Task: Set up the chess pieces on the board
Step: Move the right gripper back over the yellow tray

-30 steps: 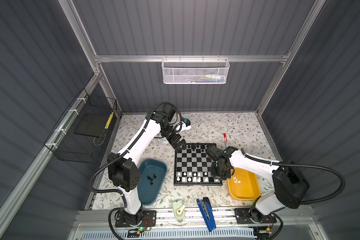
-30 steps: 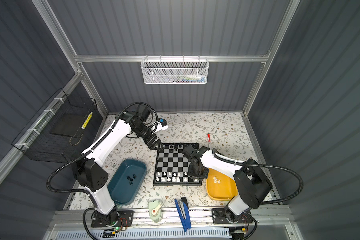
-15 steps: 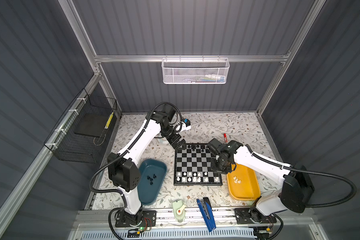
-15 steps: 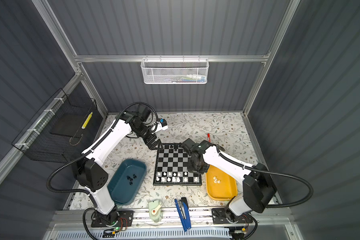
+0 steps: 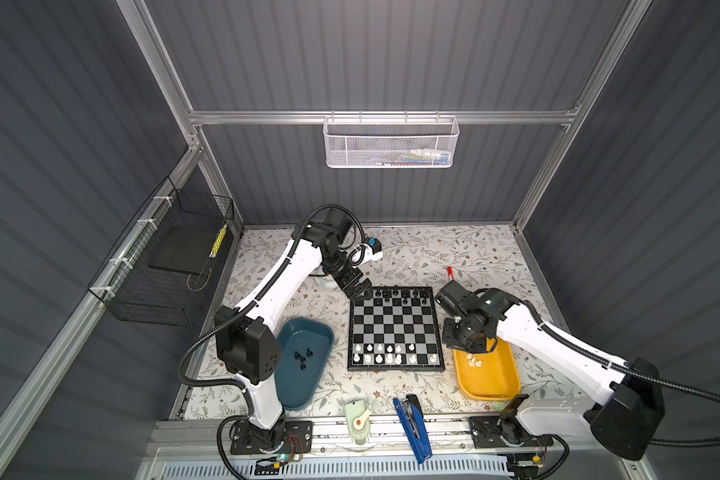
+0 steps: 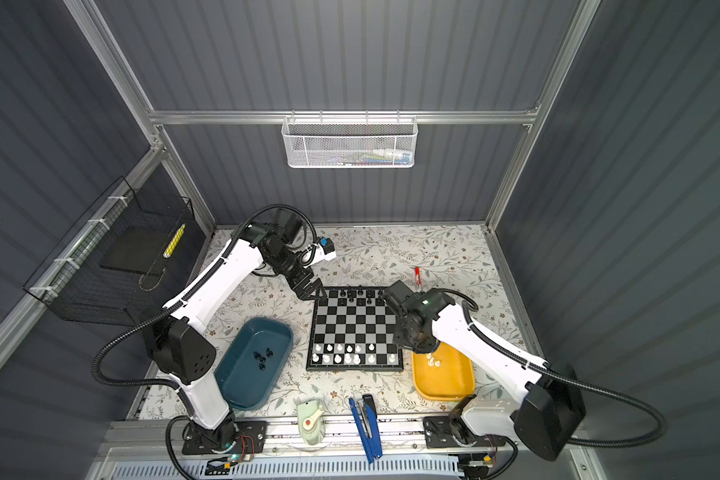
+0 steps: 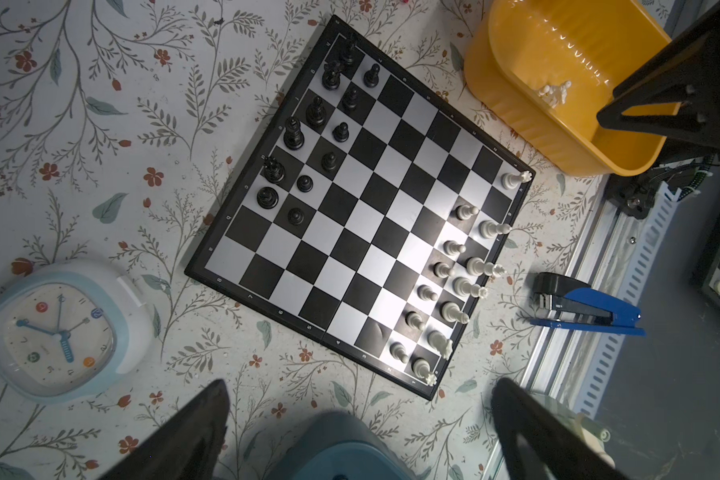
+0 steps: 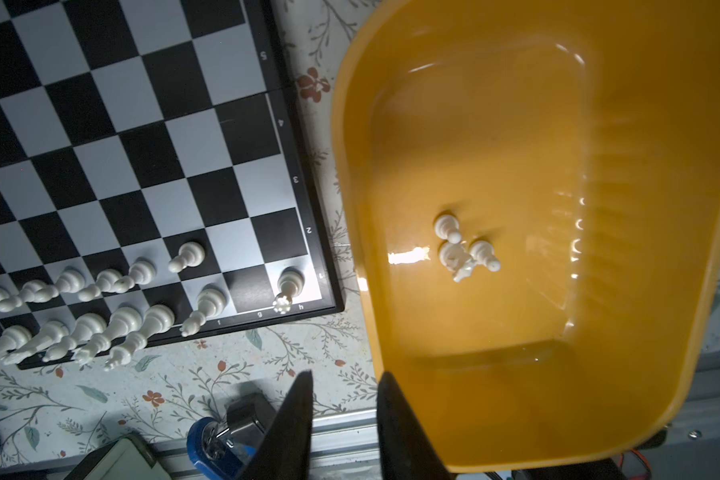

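Right gripper (image 8: 346,376) is keeping only a narrow gap between its dark fingers, with nothing in it. Left gripper (image 7: 360,384) is standing wide apart, also empty.

In both top views the board (image 5: 393,328) is lying at the centre of the frame. The white chess pieces (image 5: 385,353) are standing in the two rows along its lower edge, and the black chess pieces (image 5: 395,296) in the two rows along its upper edge. The right gripper is hanging just off the board's right edge, over the upper end of the yellow tray (image 5: 491,384). Three loose white pieces (image 8: 462,249) are sitting bunched together on the tray floor, touching one another. The left gripper is hovering at the board's upper left corner, close to the black rows but apart from them.

Left of the board, a teal tray (image 5: 304,386) is holding a few loose black pieces (image 5: 303,359). A blue stapler (image 5: 410,424) is lying below the board by the rail, and a red pen (image 5: 449,272) is lying to the board's upper right. The left wrist view is also showing a pale blue clock (image 7: 59,328) beside the board.

Everything is resting on a floral tablecloth (image 5: 454,249) — grey ribbed walls (image 5: 391,62) are closing it in on three sides. A white mesh basket (image 5: 389,143) is hanging at top centre, and a black wire basket (image 5: 163,266) on the left wall.
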Motion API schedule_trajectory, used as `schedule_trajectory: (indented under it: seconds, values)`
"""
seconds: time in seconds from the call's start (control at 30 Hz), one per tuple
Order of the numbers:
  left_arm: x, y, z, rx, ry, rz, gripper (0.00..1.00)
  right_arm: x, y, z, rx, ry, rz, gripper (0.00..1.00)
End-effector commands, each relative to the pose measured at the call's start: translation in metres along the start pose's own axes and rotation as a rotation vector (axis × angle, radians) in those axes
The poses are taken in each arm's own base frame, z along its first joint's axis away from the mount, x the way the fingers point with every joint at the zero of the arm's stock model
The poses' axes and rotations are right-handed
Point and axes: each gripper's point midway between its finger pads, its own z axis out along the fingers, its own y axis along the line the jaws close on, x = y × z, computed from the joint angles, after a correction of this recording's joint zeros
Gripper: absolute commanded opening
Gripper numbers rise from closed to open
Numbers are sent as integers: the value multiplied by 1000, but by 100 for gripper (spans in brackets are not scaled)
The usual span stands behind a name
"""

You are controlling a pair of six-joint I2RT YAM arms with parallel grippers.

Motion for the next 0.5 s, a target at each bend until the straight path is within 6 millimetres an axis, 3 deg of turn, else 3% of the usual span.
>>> schedule_trajectory:
  seconds: [0.0, 0.2, 0.47]
  values:
    - [-3, -18, -13, 39, -25, 31, 100, 2, -18, 3, 1, -12, 85, 29]
    - [-5, -32, -14, 110, -43, 40, 100, 3, -42, 5, -30, -39, 185, 27]
    - [-6, -29, -8, 108, -35, 30, 100, 12, -58, 21, -5, -7, 213, 26]
